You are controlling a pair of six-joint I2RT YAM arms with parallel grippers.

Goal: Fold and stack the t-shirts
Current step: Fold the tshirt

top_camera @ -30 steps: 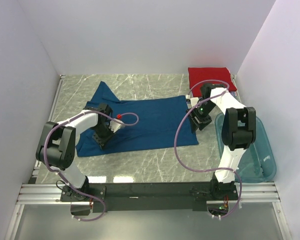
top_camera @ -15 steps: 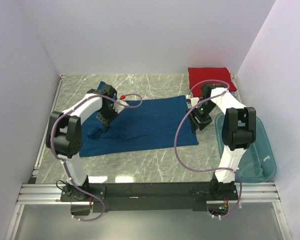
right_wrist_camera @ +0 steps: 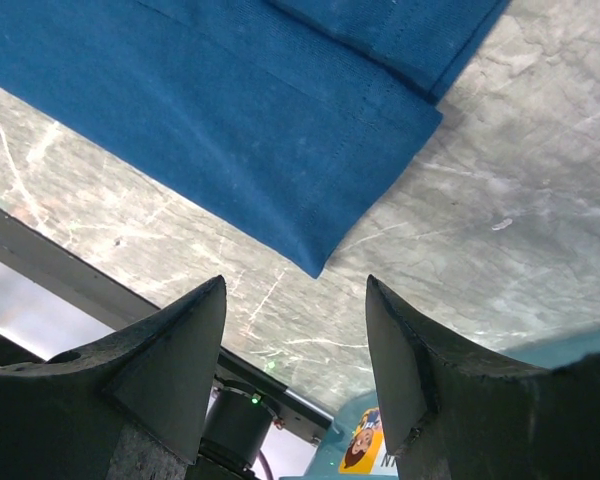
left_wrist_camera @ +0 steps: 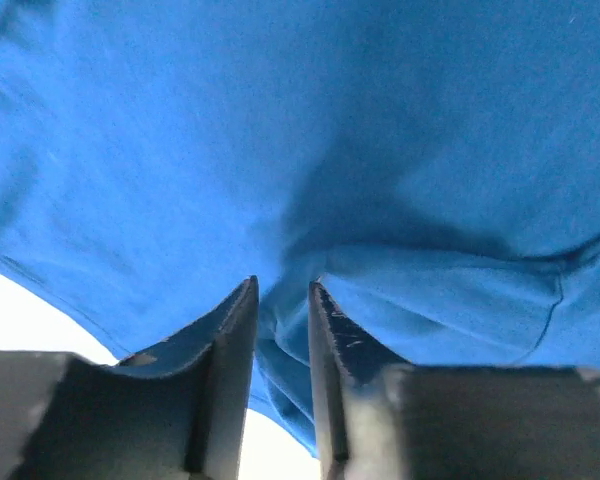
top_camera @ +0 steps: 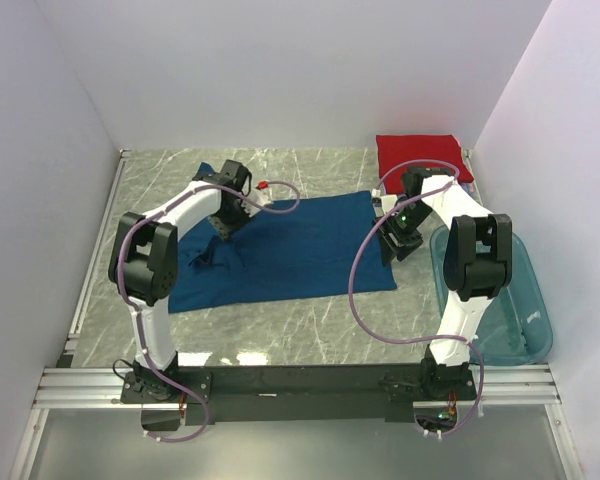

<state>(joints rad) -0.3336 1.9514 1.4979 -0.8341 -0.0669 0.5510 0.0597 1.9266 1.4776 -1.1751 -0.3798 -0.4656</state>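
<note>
A dark blue t-shirt point(top_camera: 300, 245) lies spread across the middle of the marble table, its left part rumpled and folded inward. My left gripper point(top_camera: 223, 222) hovers over the shirt's back left area. In the left wrist view its jaws point(left_wrist_camera: 282, 285) stand slightly apart, with a loose fold of the blue cloth point(left_wrist_camera: 380, 150) between them. My right gripper point(top_camera: 395, 245) is open at the shirt's right edge, nothing between its fingers point(right_wrist_camera: 295, 285); the shirt's corner point(right_wrist_camera: 320, 200) lies just beyond them. A red t-shirt point(top_camera: 420, 156) sits folded at the back right.
A translucent teal tub point(top_camera: 505, 300) stands at the right, beside the right arm. White walls close in the table on three sides. A metal rail point(top_camera: 300, 380) with the arm bases runs along the near edge.
My left gripper has travelled back and to the right, pulling the shirt's left edge inward, and its jaws have parted. The right arm has not moved.
</note>
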